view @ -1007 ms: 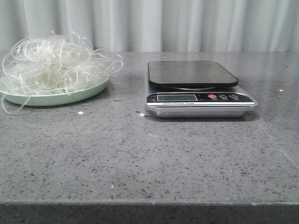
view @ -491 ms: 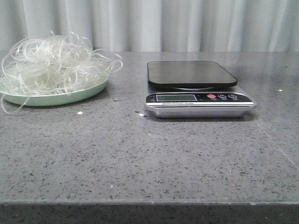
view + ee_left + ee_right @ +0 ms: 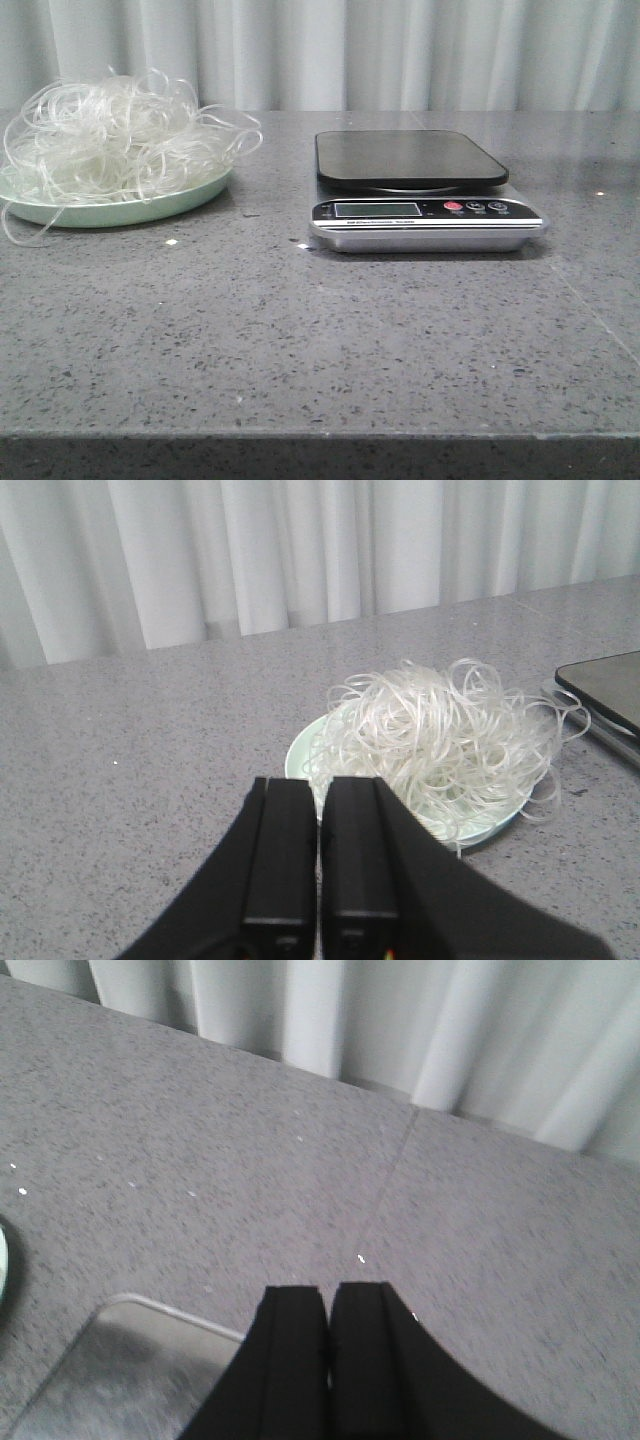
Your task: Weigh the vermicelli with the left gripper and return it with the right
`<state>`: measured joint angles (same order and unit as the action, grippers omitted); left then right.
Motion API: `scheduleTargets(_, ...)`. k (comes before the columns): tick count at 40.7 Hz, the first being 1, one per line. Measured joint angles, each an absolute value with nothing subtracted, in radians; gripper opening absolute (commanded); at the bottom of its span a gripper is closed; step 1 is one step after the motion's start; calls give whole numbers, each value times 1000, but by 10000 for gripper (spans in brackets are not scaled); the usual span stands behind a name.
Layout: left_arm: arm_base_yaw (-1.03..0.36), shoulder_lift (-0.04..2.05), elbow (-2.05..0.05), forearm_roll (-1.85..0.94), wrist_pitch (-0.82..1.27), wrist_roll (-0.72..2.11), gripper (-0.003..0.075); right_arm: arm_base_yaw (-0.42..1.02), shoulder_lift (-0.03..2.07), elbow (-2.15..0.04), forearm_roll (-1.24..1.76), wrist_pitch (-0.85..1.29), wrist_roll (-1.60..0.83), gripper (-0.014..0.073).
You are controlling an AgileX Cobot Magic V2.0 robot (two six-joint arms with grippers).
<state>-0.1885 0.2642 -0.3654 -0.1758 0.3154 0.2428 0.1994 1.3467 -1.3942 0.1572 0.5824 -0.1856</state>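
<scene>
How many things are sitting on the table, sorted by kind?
Vermicelli pile: 1
Pale green plate: 1
Kitchen scale: 1
Total: 3

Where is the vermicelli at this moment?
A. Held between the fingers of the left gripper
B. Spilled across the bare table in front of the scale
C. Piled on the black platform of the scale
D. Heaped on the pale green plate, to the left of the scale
D: the vermicelli lies heaped on the green plate, left of the scale, whose platform is bare, and the left gripper holds nothing.
</scene>
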Motion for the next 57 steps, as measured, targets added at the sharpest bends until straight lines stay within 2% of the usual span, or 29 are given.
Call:
scheduleTargets(11,-189,264,-365,-176,335,207,137,75,1011,-982,157,410,-183,152)
scheduleTargets(19,-189,264,-365,-176,335,204,137,-7,764,-761,157,336,-182,152)
scheduleTargets(30,-189,264,-365,-176,335,204,137,-17,452,-528,157,327,-182,152)
scheduleTargets(43,-189,264,-365,-174,335,204,137,-17,197,-365,157,326,-182,152)
scheduleTargets(57,-189,264,-365,-174,335,204,137,-17,166,-349,157,325,-182,151)
